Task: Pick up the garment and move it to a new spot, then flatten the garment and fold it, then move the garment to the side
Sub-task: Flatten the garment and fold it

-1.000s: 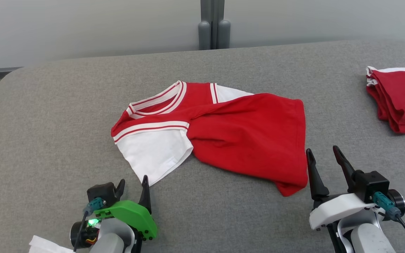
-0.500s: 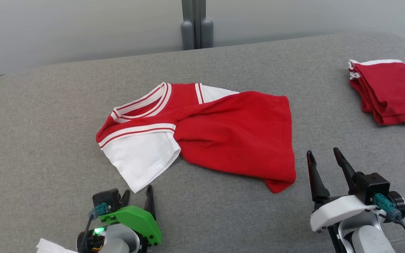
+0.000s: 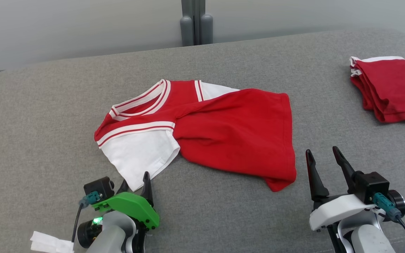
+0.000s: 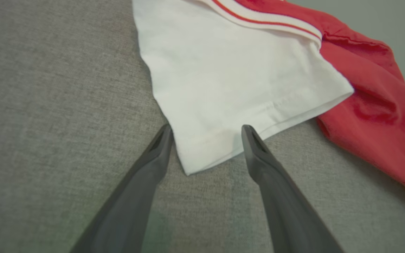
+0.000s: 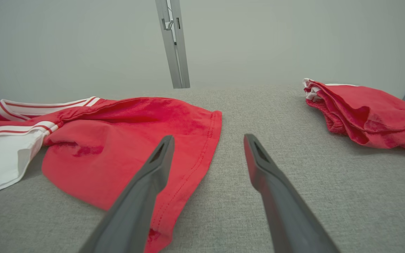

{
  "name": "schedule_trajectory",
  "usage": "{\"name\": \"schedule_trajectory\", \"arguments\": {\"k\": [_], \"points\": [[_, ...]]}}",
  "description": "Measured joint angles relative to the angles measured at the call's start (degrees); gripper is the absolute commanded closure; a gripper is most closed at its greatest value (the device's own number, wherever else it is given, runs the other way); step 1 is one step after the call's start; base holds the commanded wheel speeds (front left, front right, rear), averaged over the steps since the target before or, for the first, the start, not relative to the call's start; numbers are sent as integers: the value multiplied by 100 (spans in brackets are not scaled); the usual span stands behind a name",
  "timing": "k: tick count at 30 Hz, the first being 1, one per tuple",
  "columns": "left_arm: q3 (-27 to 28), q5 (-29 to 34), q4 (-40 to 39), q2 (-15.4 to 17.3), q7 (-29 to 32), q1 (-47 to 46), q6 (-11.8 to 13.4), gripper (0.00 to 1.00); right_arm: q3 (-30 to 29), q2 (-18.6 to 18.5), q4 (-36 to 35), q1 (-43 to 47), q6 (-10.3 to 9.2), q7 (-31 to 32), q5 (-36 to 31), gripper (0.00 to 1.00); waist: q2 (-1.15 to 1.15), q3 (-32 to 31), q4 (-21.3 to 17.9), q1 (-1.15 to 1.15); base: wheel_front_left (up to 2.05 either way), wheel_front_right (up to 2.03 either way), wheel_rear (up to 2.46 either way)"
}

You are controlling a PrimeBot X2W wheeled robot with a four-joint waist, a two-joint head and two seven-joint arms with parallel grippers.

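The left claw [image 4: 206, 129], released with both dark fingers spread wide, is now straddling the corner of the white sleeve [image 4: 230, 77] after edging forward, likely the opening reach of the pick-up, with nothing lifted yet. The right claw [image 3: 322, 150], equally released, is hanging where it was, near the hem of the one red and white cotton shirt with a striped collar [image 3: 230, 133], which is lying crumpled in the middle of the grey fabric-covered desk [image 3: 47, 123]. Farther right, one stack of folded red garments [image 3: 389, 88] is sitting near the desk's edge, its pieces too bunched for counting.
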Motion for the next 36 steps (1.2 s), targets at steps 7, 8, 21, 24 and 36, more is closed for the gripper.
{"name": "schedule_trajectory", "arguments": {"k": [7, 8, 21, 24, 36], "points": [[-112, -21, 232, -1, -85, -183, 30, 73, -38, -1, 0, -20, -1, 0, 0, 0, 0, 64, -70, 0, 0, 0, 0], [-144, -18, 247, -1, -96, -199, 43, 82, -52, -1, 1, -20, 0, 0, -1, 0, 0, 62, -66, 0, 0, 0, 0], [-132, 208, -167, 20, -229, -194, 68, 100, -167, -1, 58, -11, 0, -27, 16, 0, 0, -85, 191, 0, 0, 0, 0], [-19, 339, -522, 57, -237, -149, 122, 100, -230, 0, 77, -15, -1, 2, -77, 0, 0, -121, 285, 0, 0, 0, 0], [320, 757, -1980, 143, -244, 20, 354, 100, -612, -497, 853, -1877, 0, 1014, -1152, 0, 0, 307, 571, 0, 0, 0, 0]]}}
